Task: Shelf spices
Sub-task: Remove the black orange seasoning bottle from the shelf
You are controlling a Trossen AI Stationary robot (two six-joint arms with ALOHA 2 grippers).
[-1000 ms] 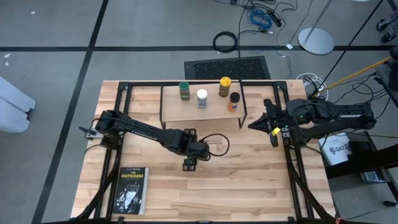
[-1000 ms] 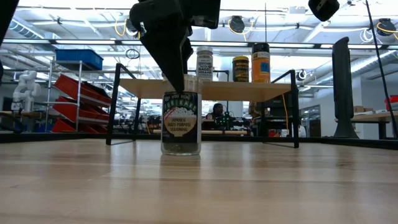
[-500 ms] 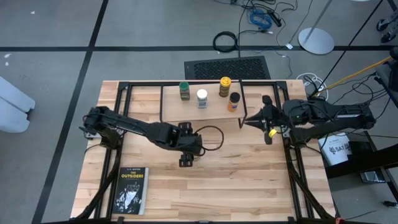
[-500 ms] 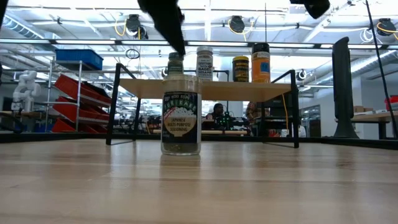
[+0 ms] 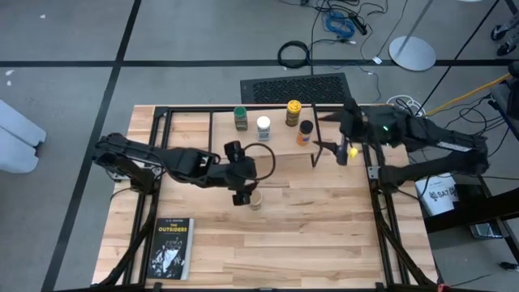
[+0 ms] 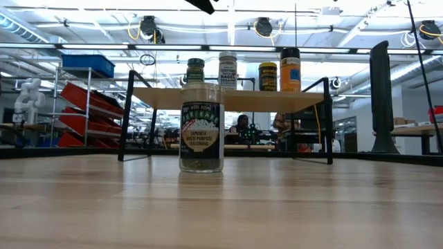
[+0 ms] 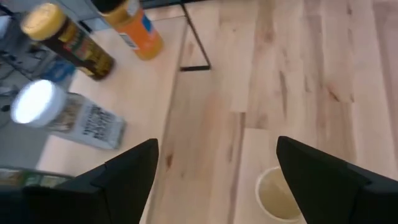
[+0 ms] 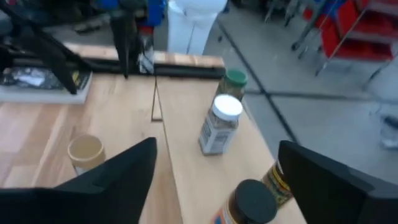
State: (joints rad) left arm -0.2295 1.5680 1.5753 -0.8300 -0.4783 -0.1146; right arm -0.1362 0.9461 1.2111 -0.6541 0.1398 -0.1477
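Tan-lid jar point(image 5: 255, 199); orange jar point(image 5: 305, 133), black lid; pale shelf point(image 5: 235, 143).

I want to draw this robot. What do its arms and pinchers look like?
Two long, thin, dark arms made of jointed segments. The left arm trails a black cable loop near its end effector. The right arm has a small green light and a yellow mark by its end effector. Each end effector has two flat, dark, wedge-shaped fingers.

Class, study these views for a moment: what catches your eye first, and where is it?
Four spice jars stand in a cluster on the shelf at the table's far side. A fifth, the tan-lidded jar, stands alone on the table nearer the middle, with the left gripper open just beside it, not holding it.
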